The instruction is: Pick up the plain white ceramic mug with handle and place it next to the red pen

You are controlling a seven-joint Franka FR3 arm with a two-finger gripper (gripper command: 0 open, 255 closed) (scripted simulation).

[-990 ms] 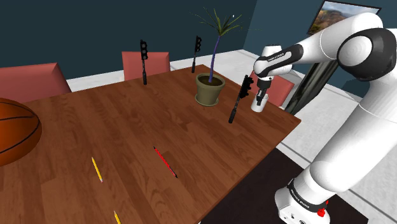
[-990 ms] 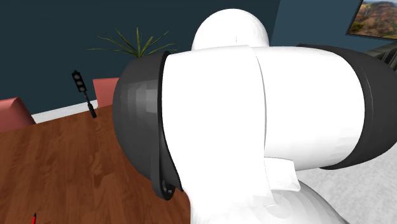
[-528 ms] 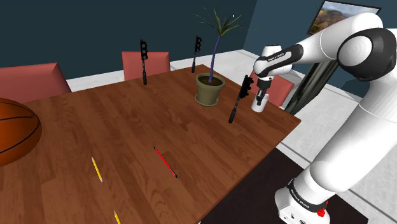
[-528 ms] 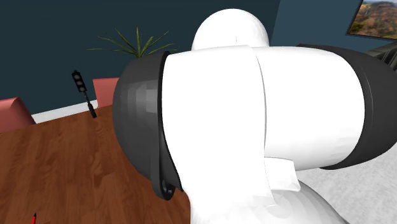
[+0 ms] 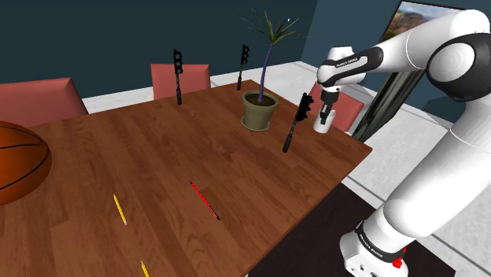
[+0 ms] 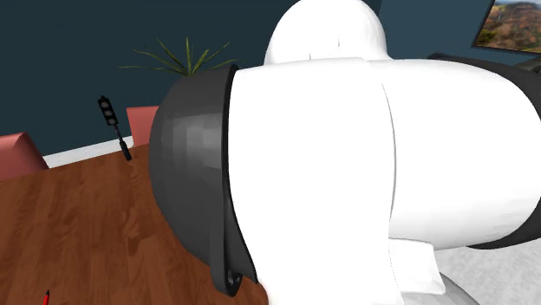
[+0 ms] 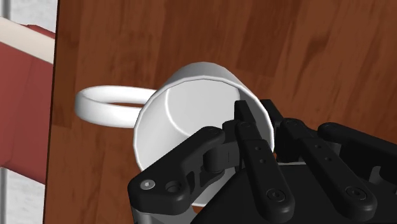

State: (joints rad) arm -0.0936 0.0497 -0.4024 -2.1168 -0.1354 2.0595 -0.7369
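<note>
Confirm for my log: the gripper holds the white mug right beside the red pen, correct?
Not beside it. The gripper holds the white mug far from the red pen, by the table corner near the potted plant; the shoulder view shows it.

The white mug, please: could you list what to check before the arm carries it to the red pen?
1. End effector shut on white mug: ok.
2. Handle free of the grip: ok.
3. Mug lifted clear of the table: cannot tell.
4. Red pen in sight, room beside it: ok.
5. Straight path free of the black traffic-light post: not ok.
</note>
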